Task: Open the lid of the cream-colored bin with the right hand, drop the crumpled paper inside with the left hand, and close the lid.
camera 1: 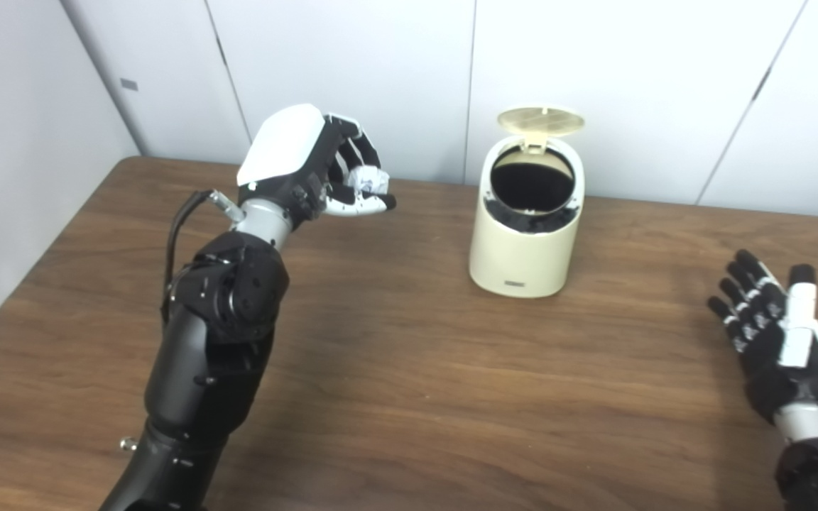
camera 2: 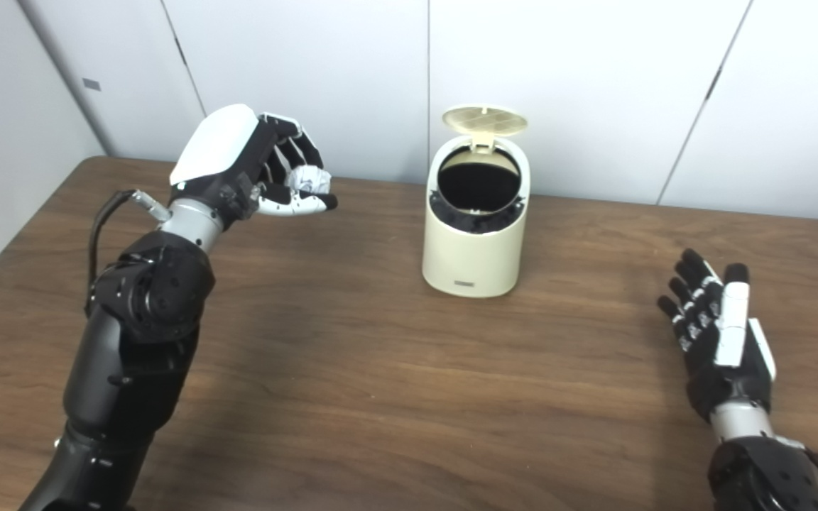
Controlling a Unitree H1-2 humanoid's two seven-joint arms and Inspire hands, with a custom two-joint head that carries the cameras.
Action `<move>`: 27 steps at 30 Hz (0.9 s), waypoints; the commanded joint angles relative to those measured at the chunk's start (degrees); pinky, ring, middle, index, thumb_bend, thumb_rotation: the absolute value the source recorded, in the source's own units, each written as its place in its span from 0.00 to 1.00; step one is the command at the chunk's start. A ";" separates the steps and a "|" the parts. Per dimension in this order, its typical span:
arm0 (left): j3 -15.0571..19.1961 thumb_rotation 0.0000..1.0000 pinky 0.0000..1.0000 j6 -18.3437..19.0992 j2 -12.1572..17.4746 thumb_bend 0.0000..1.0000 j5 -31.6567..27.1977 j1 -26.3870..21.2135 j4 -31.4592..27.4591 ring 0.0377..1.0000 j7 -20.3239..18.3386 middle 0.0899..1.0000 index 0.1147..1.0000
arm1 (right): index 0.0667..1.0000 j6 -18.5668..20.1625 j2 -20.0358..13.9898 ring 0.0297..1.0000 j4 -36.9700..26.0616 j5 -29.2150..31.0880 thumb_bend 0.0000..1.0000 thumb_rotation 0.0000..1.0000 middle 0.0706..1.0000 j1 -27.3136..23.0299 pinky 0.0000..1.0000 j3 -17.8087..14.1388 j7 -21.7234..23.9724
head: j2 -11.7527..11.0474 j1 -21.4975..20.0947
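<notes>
My left hand (camera 1: 309, 167), in the upper left, is clenched around the paper ball (camera 1: 368, 180). The bin (camera 1: 526, 234) stands at centre with its lid (camera 1: 541, 121) up. My right hand (camera 1: 778, 333) hovers spread and empty, lower right. I should carry the paper right above the dark opening before letting go.

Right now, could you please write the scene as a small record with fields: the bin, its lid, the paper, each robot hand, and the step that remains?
bin: cream-colored bin, upright on the wooden table
lid: lid flipped up at the back, dark opening exposed
paper: crumpled paper gripped in the left robot hand
left robot hand: left robot hand raised above the table, left of the bin, not yet over the opening
right robot hand: right robot hand open, right of the bin, touching nothing
remaining: drop the paper inside, then close the lid
</notes>
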 commanded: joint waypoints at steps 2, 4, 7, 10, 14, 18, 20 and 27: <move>-0.87 0.00 0.37 -0.98 -0.20 0.47 0.64 -3.13 0.21 0.36 2.06 0.43 0.43 | 0.87 -2.93 0.25 0.95 -0.24 -0.99 0.66 1.00 0.94 -1.59 0.90 0.79 0.17 | -0.47 -0.51; -1.62 0.00 0.38 -1.07 -0.43 0.47 0.94 -3.53 0.76 0.36 2.31 0.43 0.43 | 0.87 -2.90 0.48 0.94 -0.47 -1.32 0.66 1.00 0.93 -1.48 0.89 1.15 0.02 | -0.86 -1.06; -2.65 0.00 0.36 -1.21 -0.97 0.47 1.11 -4.23 1.69 0.35 2.92 0.43 0.43 | 0.88 -3.05 0.82 0.94 -0.61 -1.17 0.65 1.00 0.93 -1.35 0.89 1.31 0.10 | -1.19 -1.77; -3.68 0.00 0.32 -1.34 -1.70 0.47 1.02 -5.11 2.49 0.33 3.20 0.41 0.44 | 0.87 -3.59 1.04 0.94 -0.11 -1.34 0.62 1.00 0.93 -1.42 0.90 1.38 0.05 | -1.57 -2.20; -4.99 0.00 0.33 -2.09 -2.64 0.47 0.73 -5.97 3.14 0.34 4.23 0.42 0.43 | 0.87 -4.10 1.15 0.93 0.74 -1.88 0.63 1.00 0.92 -1.64 0.90 1.52 -0.20 | -2.10 -2.54; -6.24 0.00 0.30 -2.17 -3.63 0.47 1.25 -6.43 3.75 0.36 5.27 0.43 0.44 | 0.87 -4.27 1.23 0.94 0.80 -1.89 0.65 1.00 0.92 -1.55 0.89 1.80 -0.18 | -2.68 -3.01; -6.60 0.00 0.30 -2.12 -4.01 0.47 1.16 -6.61 4.06 0.36 5.65 0.43 0.44 | 0.87 -4.35 1.27 0.94 0.88 -2.03 0.65 1.00 0.92 -1.50 0.90 1.90 -0.30 | -2.86 -3.18; -7.77 0.00 0.30 -2.51 -5.97 0.47 0.61 -7.51 5.90 0.37 7.23 0.45 0.43 | 0.87 -4.54 1.42 0.93 1.26 -2.70 0.64 1.00 0.92 -1.45 0.90 2.17 -0.91 | -3.38 -3.53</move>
